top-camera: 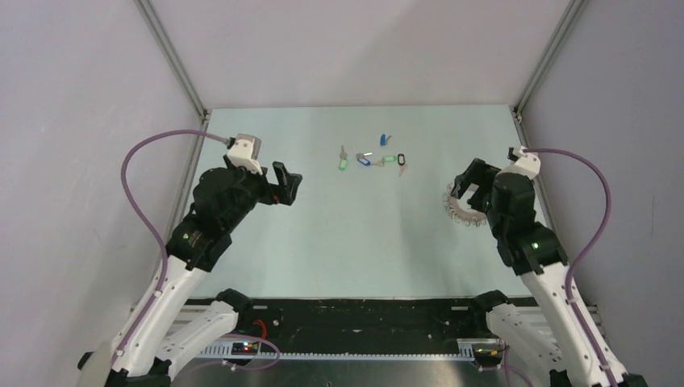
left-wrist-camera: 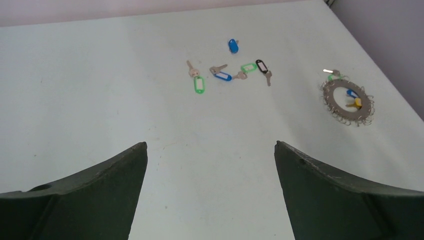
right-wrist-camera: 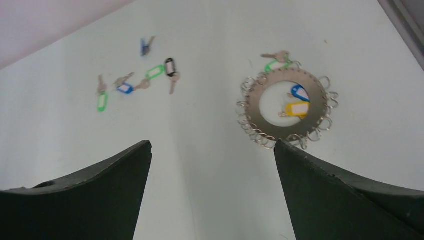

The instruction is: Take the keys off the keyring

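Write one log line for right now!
left hand: open | right hand: open | loose keys: on table | keyring: three more keys at it

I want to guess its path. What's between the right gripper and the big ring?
Nothing: just bare table between the open right gripper and the keyring, seen in the right wrist view.

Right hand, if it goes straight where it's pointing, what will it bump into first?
Most likely bare table, just left of the keyring. The open right hand aims down at the table, with the keyring slightly off to its right. Depth is unclear, so it might clip the rim.
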Tool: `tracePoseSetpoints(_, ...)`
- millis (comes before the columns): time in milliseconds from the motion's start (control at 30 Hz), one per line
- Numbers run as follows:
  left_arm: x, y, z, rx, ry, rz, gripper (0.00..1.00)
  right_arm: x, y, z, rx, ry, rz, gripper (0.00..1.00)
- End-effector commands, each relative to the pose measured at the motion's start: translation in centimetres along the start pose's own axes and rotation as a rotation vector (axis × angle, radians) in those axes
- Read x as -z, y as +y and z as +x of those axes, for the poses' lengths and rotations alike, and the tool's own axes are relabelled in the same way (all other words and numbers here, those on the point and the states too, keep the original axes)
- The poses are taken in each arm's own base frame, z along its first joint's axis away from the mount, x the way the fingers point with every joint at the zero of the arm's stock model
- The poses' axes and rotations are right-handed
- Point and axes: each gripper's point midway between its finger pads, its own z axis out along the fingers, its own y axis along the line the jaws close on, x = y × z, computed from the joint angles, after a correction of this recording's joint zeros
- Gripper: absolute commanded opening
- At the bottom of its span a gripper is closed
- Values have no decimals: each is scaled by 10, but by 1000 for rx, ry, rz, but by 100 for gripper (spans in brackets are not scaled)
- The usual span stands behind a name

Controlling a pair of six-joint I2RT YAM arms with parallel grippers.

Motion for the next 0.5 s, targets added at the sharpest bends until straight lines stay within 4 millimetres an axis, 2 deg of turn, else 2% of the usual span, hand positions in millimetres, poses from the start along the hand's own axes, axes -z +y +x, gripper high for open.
tracePoseSetpoints(0,-8,4,19,-24,54,-3,100,-31,-29,6,-136,11,196,96)
tracePoseSetpoints(33,-10,4,22,-22,67,-4,100,-43,-33,16,-157,50,224,91)
tracePoseSetpoints(67,-12,4,25,-24,77,-6,100,-49,-42,15,-182,48,258,87)
tracePoseSetpoints(100,-15,6,29,-27,91,-10,100,-60,-47,22,-202,77,289,79)
tracePoseSetpoints(133,-16,5,32,-31,104,-7,100,-66,-57,20,-229,70,320,77)
tracePoseSetpoints(167,-17,5,34,-36,117,-4,100,-77,-63,28,-242,94,354,74)
tracePoseSetpoints(200,-17,5,35,-38,121,0,100,-85,-70,26,-258,85,376,74)
tracePoseSetpoints(233,-17,1,36,-42,126,25,100,-98,-77,32,-258,97,409,73)
tracePoseSetpoints(367,-12,-4,35,-48,119,52,100,-127,-103,56,-218,169,554,70)
tracePoseSetpoints(400,-11,-4,36,-48,118,55,100,-136,-108,65,-206,201,583,69)
tracePoseSetpoints(467,-11,-4,37,-49,119,55,99,-145,-113,69,-209,217,609,68)
